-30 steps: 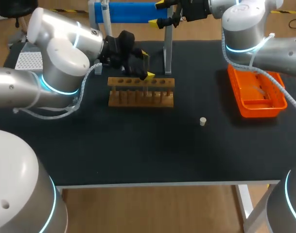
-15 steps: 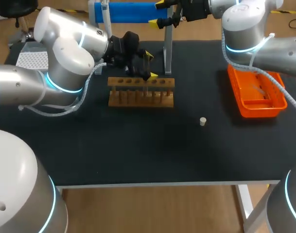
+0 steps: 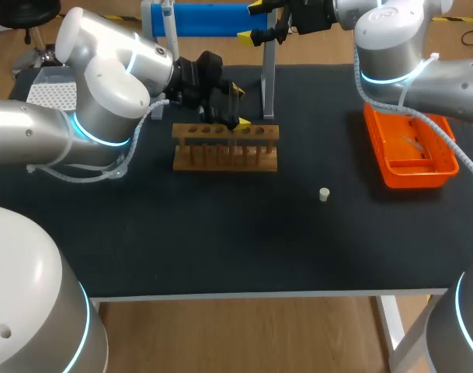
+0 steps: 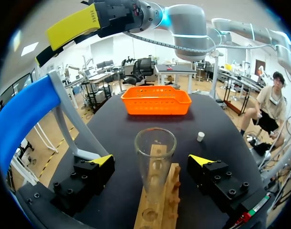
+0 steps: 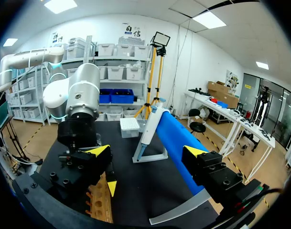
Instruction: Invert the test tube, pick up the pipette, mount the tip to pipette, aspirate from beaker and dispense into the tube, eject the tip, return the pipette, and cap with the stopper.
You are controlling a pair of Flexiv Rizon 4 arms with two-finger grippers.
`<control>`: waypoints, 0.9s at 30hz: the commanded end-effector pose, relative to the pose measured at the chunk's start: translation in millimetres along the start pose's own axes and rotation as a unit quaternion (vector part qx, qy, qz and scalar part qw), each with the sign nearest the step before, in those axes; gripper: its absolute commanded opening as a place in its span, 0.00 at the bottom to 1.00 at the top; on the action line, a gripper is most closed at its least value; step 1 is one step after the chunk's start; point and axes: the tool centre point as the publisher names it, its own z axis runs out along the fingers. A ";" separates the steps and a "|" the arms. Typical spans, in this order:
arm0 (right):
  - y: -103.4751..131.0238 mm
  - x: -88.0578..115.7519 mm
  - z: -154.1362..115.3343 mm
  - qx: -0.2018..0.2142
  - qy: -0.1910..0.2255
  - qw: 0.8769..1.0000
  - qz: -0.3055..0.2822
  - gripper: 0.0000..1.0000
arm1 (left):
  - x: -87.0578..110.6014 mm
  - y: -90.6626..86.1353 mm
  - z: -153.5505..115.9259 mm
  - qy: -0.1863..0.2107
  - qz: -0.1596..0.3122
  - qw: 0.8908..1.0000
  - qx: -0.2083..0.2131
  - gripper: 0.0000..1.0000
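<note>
Clear glass test tube (image 4: 155, 177) stands upright in the light wooden rack (image 3: 224, 148), mouth up, near the far edge of the black tabletop (image 3: 220, 249), a little left of its middle. Left claw (image 4: 151, 161) sits over the rack with its fingers apart, one on each side of the tube and neither touching the glass. Judgement: with the mouth already up, the invert step reads as done, and the tube is seated so that it can take liquid without being held. Right claw (image 5: 147, 151) hangs high at the far edge, fingers apart and holding nothing, straddling the blue-barred pipette stand (image 3: 197, 19). Judgement: it is lined up for the pipette pick, which comes next. I can make out the white pipette itself on the stand, beside the blue bar. Small white stopper (image 3: 324, 194) lies alone on the tabletop, right of the rack and well apart from it, probably kept clear for capping last. Orange plastic basket (image 3: 373, 140) sits at the right edge, presumably for ejected tips. White tip box (image 3: 46, 97) sits at the far left corner. Beaker not identified in any view.
</note>
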 end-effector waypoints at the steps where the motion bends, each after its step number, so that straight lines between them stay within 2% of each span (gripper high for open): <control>1: 0.6 -1.1 -0.9 0.002 0.002 1.000 0.000 1.00 | 0.0 0.7 -1.3 0.000 0.000 1.000 0.000 1.00; 27: 0.6 -1.1 -0.9 0.002 0.002 1.000 0.000 1.00 | 0.1 1.9 -2.9 -0.004 0.002 1.000 -0.005 1.00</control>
